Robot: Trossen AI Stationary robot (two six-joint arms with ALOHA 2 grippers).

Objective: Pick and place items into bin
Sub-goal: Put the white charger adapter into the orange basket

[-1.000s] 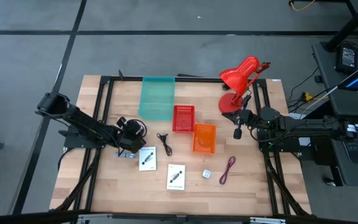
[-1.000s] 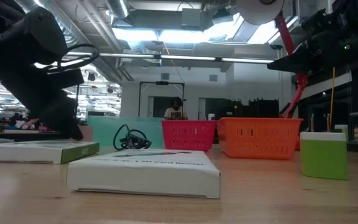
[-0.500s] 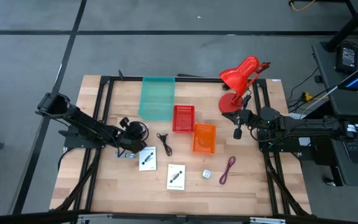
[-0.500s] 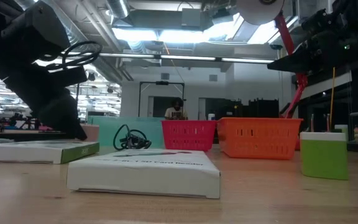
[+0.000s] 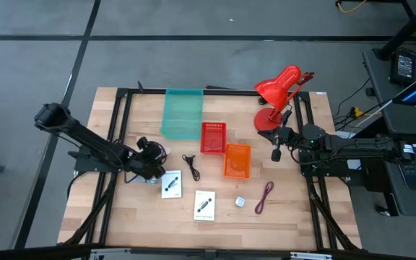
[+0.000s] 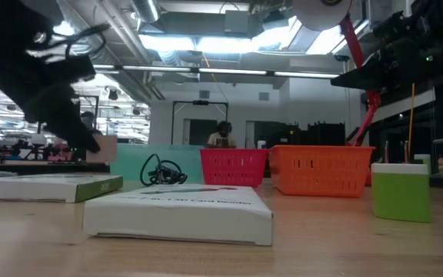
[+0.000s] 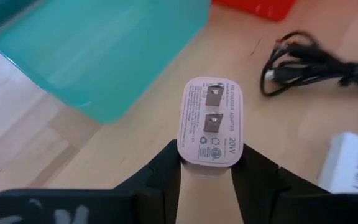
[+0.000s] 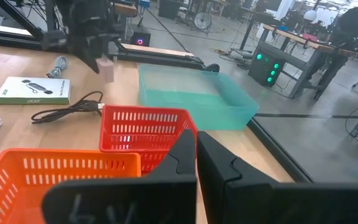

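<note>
we had the left gripper [image 7: 207, 177] clamped on the pink adapter [image 7: 210, 127], lifted over the table; teal bin [image 7: 98, 50] lay just ahead. right gripper [image 8: 196, 149] waited closed by the lamp

A pale pink charger [image 7: 211, 127] with grey print sits between dark fingers [image 7: 166, 180], near a teal bin [image 7: 98, 50], red basket [image 5: 212, 137] and orange basket [image 5: 237, 160].
</note>
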